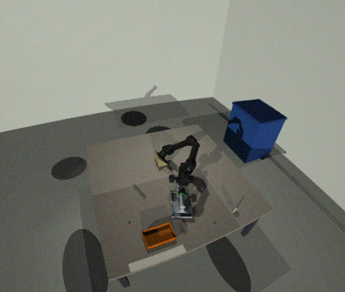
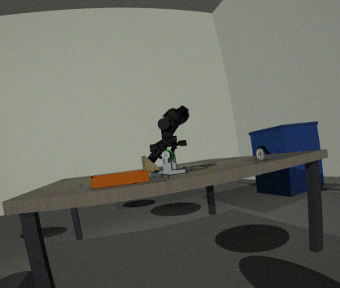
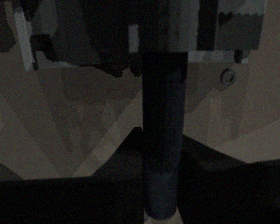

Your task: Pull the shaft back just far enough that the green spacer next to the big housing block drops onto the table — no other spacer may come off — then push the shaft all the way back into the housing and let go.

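Note:
The grey metal fixture with the housing (image 1: 182, 204) (image 2: 169, 168) stands on the table. A bright green ring (image 1: 181, 194) shows at the fixture's arm-side end in the top view, and as a green arc in the exterior view. Whether it touches the housing block cannot be told. My gripper (image 3: 149, 133) is shut on the dark blue shaft (image 3: 163, 112), which runs from between the fingers into the dark grey fixture at the top of the wrist view. The spacers cannot be made out in the wrist view, and none can be identified lying on the table.
An orange tray (image 1: 163, 242) (image 2: 120, 179) is near the table's front edge, beside a white strip (image 1: 157, 258). A tan wedge (image 1: 159, 161) (image 2: 150, 164) is behind the fixture. A grey bar (image 1: 139, 190) lies left. A pale disc (image 1: 235, 211) (image 2: 260, 154) is right. A blue bin (image 1: 256, 134) (image 2: 285, 142) stands beyond the table.

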Controlling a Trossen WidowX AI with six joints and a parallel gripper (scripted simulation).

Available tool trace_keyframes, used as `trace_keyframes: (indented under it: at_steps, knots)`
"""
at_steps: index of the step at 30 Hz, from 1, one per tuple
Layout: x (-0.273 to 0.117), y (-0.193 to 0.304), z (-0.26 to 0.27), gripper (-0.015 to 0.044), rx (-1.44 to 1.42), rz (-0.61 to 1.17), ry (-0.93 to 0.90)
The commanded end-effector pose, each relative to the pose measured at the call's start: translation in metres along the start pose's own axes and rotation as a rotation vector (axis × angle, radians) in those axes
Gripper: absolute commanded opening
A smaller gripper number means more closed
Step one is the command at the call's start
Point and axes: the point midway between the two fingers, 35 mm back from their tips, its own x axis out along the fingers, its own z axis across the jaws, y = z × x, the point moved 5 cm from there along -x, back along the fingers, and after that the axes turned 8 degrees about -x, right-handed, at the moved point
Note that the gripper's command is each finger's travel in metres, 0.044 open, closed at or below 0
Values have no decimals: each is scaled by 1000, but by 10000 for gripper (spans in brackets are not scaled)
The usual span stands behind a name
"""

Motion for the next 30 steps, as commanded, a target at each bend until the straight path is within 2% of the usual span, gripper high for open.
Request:
trace_keyframes:
  at_steps: [1, 30]
  knots:
    - [0, 1, 1, 0, 2, -1, -4]
    - [0, 4, 1, 0, 2, -1, -4]
